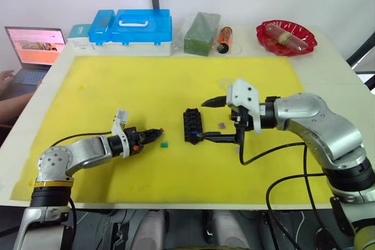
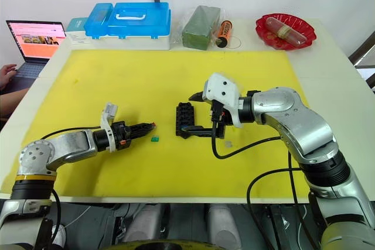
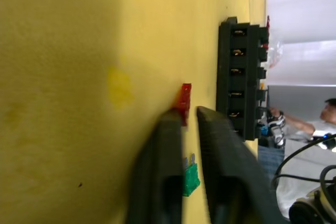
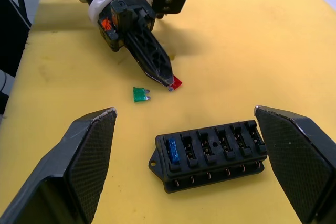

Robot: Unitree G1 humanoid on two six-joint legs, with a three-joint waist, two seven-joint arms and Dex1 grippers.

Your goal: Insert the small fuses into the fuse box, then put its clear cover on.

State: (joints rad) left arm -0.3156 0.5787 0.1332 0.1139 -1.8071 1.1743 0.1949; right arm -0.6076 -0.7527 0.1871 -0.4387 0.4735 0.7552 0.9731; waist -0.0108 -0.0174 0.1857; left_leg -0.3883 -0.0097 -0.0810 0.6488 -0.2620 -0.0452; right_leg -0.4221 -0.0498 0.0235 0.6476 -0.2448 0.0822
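My left gripper (image 4: 169, 81) is closing on a red fuse (image 4: 176, 82) at one edge, so it may twist or drop before reaching the fuse box (image 4: 210, 156). My right gripper (image 1: 211, 119) hovers above the table, fingers apart, clear of the box.

The fuse box (image 4: 210, 156) is a small black block with rows of slots. It lies flat below the 2 wide-apart fingers of the right end effector (image 1: 210, 119). 1 blue fuse (image 4: 173, 151) stands in an end slot. A tiny red fuse (image 4: 176, 82) is at the tip of the left end effector (image 4: 169, 81), near the box. A green fuse (image 4: 140, 95) lies flat on the worktop just beside that tip.
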